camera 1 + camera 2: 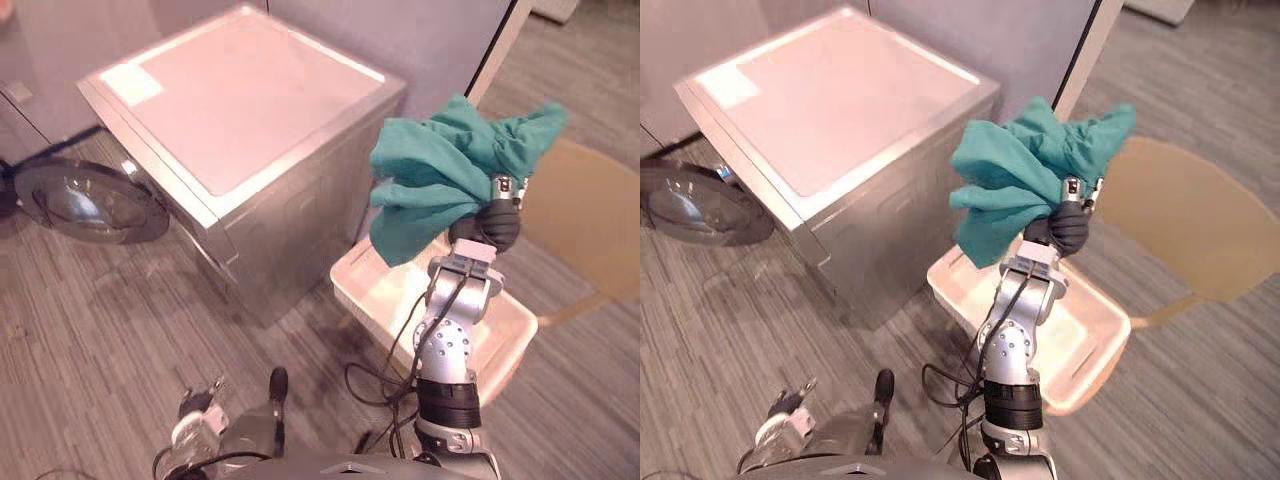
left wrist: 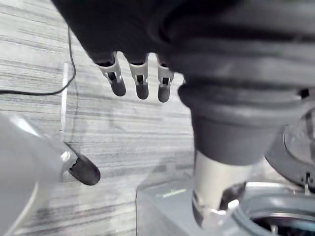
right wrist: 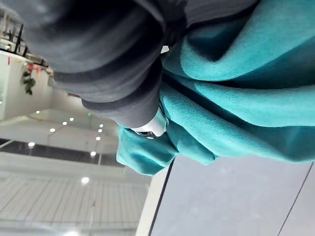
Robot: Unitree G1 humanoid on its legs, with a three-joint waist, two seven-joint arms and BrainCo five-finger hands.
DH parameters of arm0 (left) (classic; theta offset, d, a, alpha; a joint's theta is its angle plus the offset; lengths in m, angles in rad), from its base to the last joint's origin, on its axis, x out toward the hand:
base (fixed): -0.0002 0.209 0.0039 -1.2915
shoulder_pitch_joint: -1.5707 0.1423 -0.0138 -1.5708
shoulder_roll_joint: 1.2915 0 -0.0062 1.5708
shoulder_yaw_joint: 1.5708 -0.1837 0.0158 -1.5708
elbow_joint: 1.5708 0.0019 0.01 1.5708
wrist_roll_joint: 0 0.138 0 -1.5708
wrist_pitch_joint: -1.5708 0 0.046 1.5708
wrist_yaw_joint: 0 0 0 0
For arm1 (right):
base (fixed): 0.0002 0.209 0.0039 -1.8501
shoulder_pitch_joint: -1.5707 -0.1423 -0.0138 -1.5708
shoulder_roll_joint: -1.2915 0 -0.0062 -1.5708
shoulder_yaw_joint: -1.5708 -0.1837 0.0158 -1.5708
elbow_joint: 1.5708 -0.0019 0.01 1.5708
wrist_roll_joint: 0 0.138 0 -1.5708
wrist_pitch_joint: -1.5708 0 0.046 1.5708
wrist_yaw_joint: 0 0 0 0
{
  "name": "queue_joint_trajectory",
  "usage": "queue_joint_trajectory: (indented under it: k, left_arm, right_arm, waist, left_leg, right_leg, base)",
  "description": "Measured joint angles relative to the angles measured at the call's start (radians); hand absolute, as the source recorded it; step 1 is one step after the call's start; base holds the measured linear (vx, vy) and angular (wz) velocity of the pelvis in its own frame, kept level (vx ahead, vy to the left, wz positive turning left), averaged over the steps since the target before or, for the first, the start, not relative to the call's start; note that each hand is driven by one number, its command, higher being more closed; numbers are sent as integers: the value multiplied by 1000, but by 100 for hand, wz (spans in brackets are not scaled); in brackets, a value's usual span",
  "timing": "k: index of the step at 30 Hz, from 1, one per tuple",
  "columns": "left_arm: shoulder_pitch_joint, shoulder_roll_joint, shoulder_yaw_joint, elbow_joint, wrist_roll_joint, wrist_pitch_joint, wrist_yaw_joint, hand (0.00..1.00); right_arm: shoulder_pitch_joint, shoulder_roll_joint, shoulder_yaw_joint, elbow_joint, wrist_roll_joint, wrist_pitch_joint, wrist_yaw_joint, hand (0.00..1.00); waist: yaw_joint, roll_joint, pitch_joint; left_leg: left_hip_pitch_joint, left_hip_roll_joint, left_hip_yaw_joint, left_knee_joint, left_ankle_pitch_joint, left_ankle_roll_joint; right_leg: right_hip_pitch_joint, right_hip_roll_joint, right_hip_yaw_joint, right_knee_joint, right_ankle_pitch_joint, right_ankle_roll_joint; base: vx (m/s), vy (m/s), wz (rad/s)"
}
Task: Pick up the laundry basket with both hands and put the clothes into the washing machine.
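Observation:
My right hand (image 1: 487,228) is raised and shut on a bunched teal cloth (image 1: 440,170), which hangs above the white laundry basket (image 1: 385,290). The basket stands on a tan chair just right of the silver washing machine (image 1: 250,110), and its inside looks bare. In the right wrist view the teal cloth (image 3: 236,98) wraps over my fingers. The machine's round glass door (image 1: 85,200) is swung open at the left. My left hand (image 1: 200,415) hangs low near the floor with its fingers (image 2: 140,81) straight and holding nothing.
The tan chair's round-topped back stands right behind the basket. A pale grey partition wall (image 1: 430,40) rises behind the machine. Grey striped carpet (image 1: 90,330) lies in front of the machine and its door.

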Motion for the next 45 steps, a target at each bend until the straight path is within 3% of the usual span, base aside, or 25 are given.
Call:
queue_joint_trajectory:
  k: [3,5,8,10,11,15,19,27,31,38,45]
  left_arm:
    - [28,12,122,-22,-18,4,23,0]
    - [46,16,202,-202,-49,12,55,0]
    - [51,58,233,-571,-57,-20,135,0]
    - [39,89,236,-850,6,-56,209,0]
    - [34,97,229,-902,29,-63,223,0]
    - [0,139,68,-1123,133,-84,275,0]
    - [-39,152,-233,-1302,146,-106,195,0]
    - [-209,208,-654,-1295,149,-119,40,0]
    - [-341,205,-849,-1144,158,-114,-25,0]
    - [-548,129,-1027,-844,134,-59,-66,0]
    - [-688,55,-1063,-666,192,-43,-39,0]
  right_arm:
    - [32,-2,-3,-5,-37,1,9,100]
    - [46,-6,-4,-4,-38,5,10,100]
    - [66,-7,-1,-4,-38,14,27,100]
    - [69,-8,0,-4,-39,24,28,100]
    - [69,-8,0,-4,-42,26,28,100]
    - [72,-8,17,-4,-74,34,28,100]
    - [93,-17,57,-5,-74,66,33,100]
    - [135,-57,178,-66,-74,121,73,100]
    - [137,-72,227,-70,-73,140,74,100]
    - [137,-75,267,-70,-72,139,71,100]
    - [140,-75,246,-70,-63,105,59,100]
  waist:
    - [4,0,-51]
    - [14,-1,-65]
    - [31,4,-112]
    - [28,8,-118]
    - [27,9,-122]
    - [20,37,-147]
    - [-7,43,-156]
    - [-52,46,-157]
    - [-64,52,-161]
    - [-91,56,-164]
    - [-105,55,-163]
  left_leg:
    - [44,-1,-11,-27,0,0]
    - [77,1,-12,-37,-3,-1]
    - [83,15,0,-49,-5,-2]
    - [115,18,19,-50,-14,-3]
    - [122,18,26,-50,-16,-4]
    - [151,23,72,-50,-27,4]
    - [159,32,112,-52,-34,0]
    - [179,51,185,-53,-37,2]
    - [184,54,199,-53,-35,4]
    - [182,50,200,-59,-31,9]
    - [179,49,198,-59,-25,15]
  right_leg:
    - [52,14,-5,-49,9,11]
    - [89,23,-3,-76,15,13]
    - [99,46,13,-123,38,10]
    - [129,53,33,-152,53,10]
    - [134,53,40,-156,56,11]
    - [146,66,91,-189,82,6]
    - [138,79,138,-215,106,-6]
    - [118,100,222,-239,144,-9]
    - [116,103,239,-246,156,-7]
    - [116,103,244,-255,165,-10]
    - [114,102,243,-255,167,-4]
  base:
    - [83,-76,2]
    - [32,-77,-6]
    - [1,-52,-18]
    - [-7,-23,-28]
    - [-19,-11,-38]
    - [-43,10,-36]
    - [-55,26,-30]
    - [-42,18,-31]
    - [-25,17,-11]
    - [-14,12,-2]
    - [0,0,0]
